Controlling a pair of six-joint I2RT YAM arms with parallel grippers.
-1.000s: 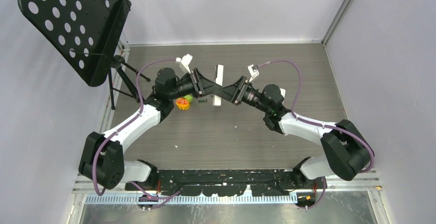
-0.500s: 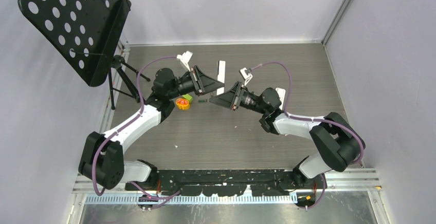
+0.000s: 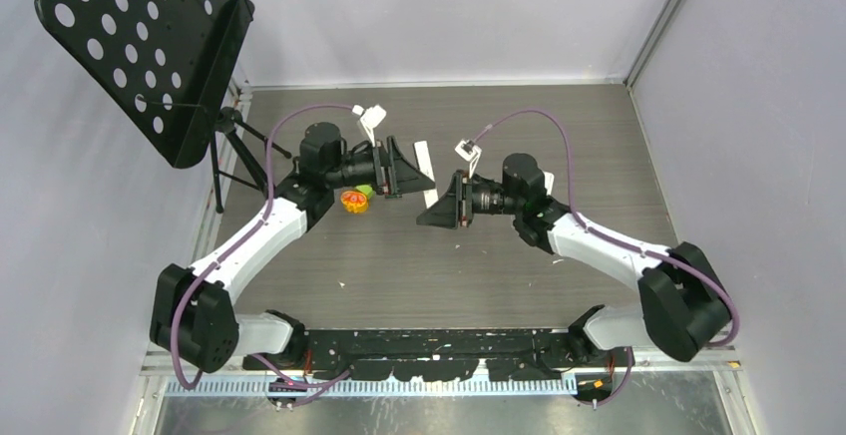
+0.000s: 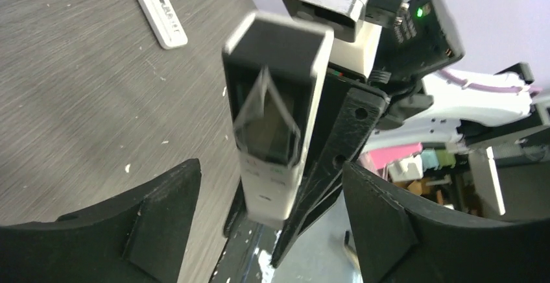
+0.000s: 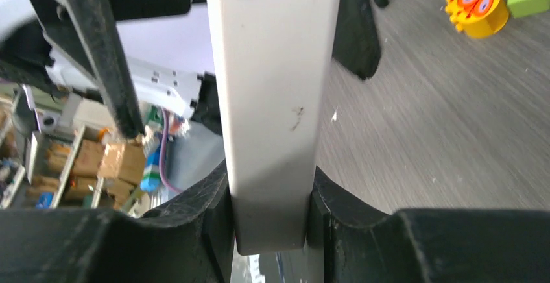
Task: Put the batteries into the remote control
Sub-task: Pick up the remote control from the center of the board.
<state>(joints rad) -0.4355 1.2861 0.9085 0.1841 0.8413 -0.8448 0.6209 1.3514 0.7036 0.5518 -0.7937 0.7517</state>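
The white remote control [image 5: 272, 88] is held roughly level between both grippers, above the table. My right gripper [image 5: 269, 192] is shut on its front end, a black pad pressed against each side. My left gripper [image 4: 271, 169] is open, its fingers wide on either side of the remote [image 4: 275, 114] without touching it. A dark open recess shows on the remote's face in the left wrist view. From above, the remote [image 3: 426, 161] sits between the left gripper [image 3: 404, 171] and the right gripper [image 3: 439, 211]. No batteries show clearly in any view.
A second flat white piece [image 4: 155, 7] lies on the wooden table [image 3: 449, 265]. An orange-and-green toy [image 3: 354, 199] sits under the left arm, with the toy [image 5: 478, 4] also in the right wrist view. A black perforated music stand [image 3: 140, 46] rises at the back left.
The left gripper, which held the remote, has opened and let go. The right gripper swung in lower, closed on the remote and now carries it.
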